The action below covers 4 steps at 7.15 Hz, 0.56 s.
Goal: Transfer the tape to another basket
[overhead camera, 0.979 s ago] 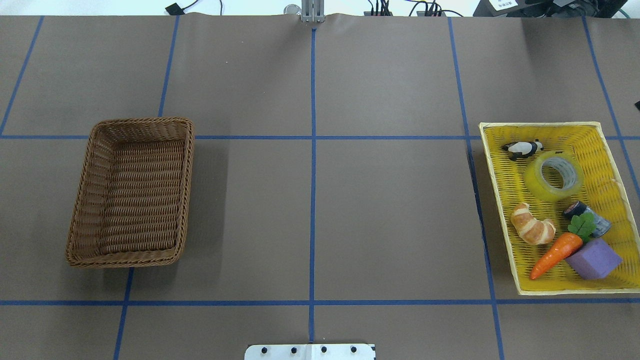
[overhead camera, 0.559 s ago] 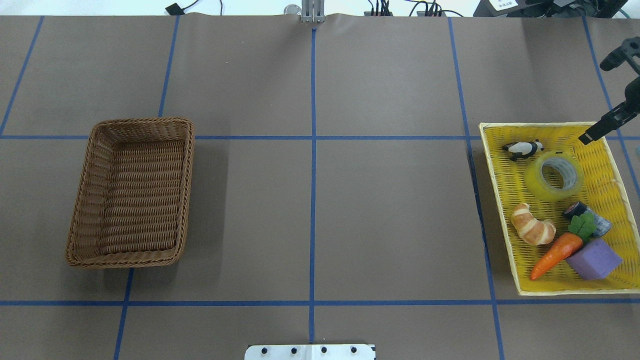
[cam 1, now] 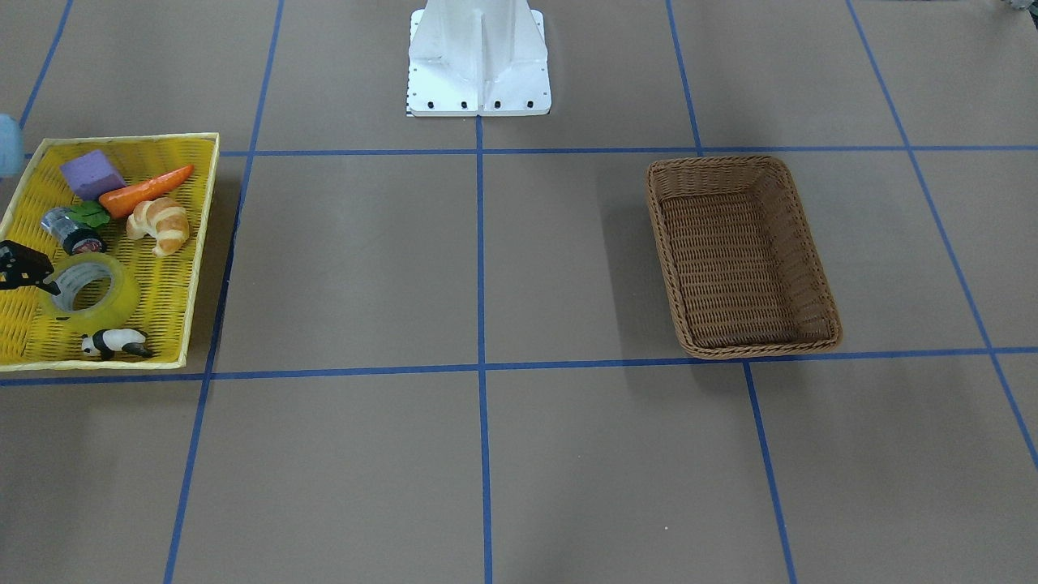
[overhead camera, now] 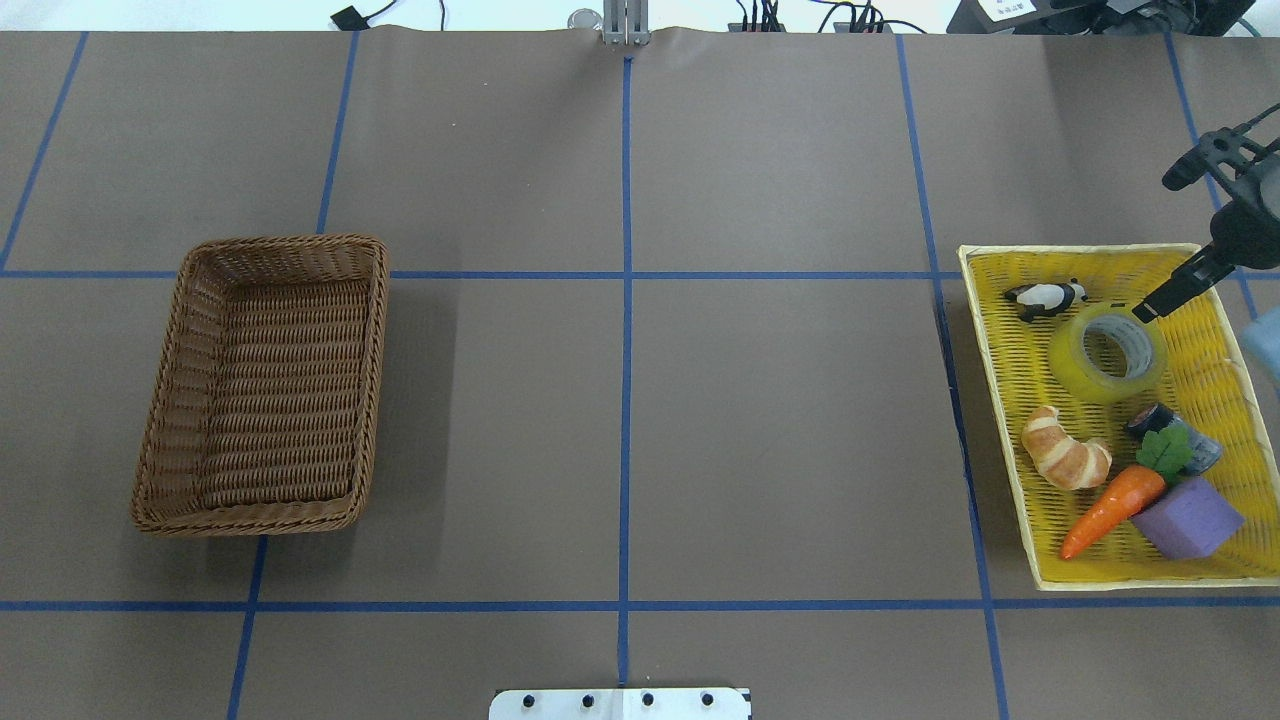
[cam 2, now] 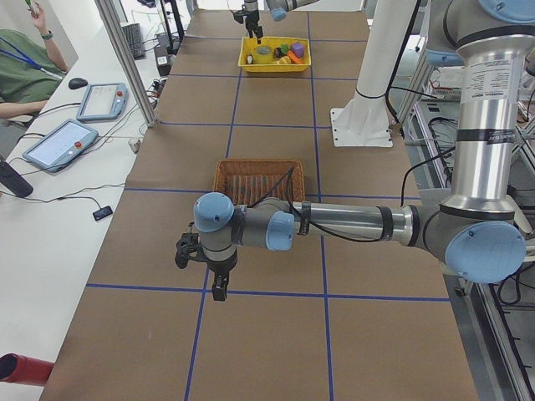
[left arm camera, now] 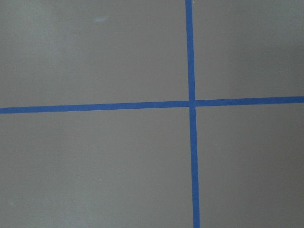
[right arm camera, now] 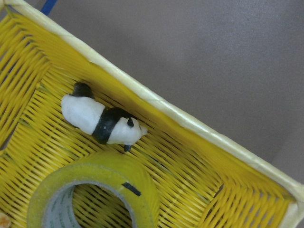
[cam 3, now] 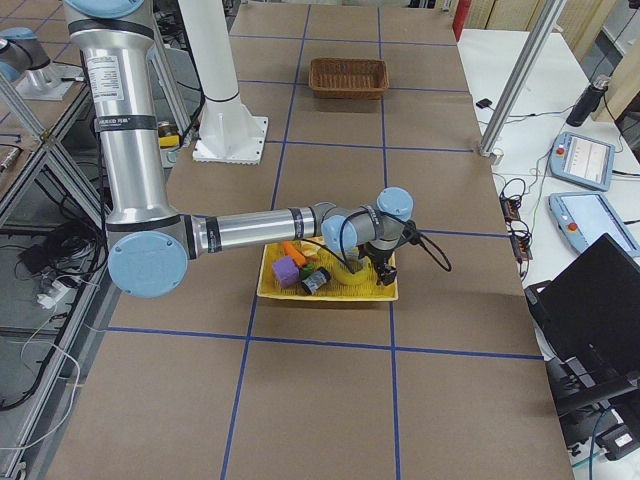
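Since the earlier frame, my right jaws have advanced from the far corner of the yellow tray [overhead camera: 1215, 395] toward the tape [overhead camera: 1095, 388]. One fingertip [overhead camera: 1160, 300] now sits at the roll's outer edge; contact cannot be confirmed. Jaw state: spread wide, holding nothing. Tape position: unchanged, lying flat in the tray beside the panda figure [overhead camera: 1045, 297]. Implication: the approach looks nearly complete; next, straddle the roll's wall and close. The basket [overhead camera: 265, 400] stands well apart across the counter [overhead camera: 780, 430]. My left jaws hang over the counter past the basket; they are wide open.

Glossy translucent tape [overhead camera: 1107, 352] lies on yellow woven plastic tray [overhead camera: 1010, 330]; brown basket [overhead camera: 262, 384] is rough wicker.
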{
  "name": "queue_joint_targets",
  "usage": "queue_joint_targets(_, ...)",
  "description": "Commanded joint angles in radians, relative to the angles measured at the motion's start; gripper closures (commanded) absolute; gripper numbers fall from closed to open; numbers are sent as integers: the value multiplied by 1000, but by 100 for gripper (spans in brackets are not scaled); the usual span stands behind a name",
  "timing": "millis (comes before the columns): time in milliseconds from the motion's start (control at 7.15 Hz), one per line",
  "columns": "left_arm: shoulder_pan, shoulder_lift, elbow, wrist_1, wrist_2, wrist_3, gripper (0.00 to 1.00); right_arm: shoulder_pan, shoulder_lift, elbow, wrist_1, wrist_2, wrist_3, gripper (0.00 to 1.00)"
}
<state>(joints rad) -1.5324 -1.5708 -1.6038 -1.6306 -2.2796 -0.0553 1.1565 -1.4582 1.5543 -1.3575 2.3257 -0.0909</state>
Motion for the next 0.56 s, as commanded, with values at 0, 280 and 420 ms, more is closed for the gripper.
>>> queue_joint_targets(0,0,0,1,0,0,0,2,-46,12,-37,1,10,2,0)
queue_joint_targets(280,0,0,2,0,0,0,2,-49,22,-51,-3,11,11,52)
queue_joint_targets(420,0,0,4,-2,0,0,2,-49,24,-49,-5,11,19,100)
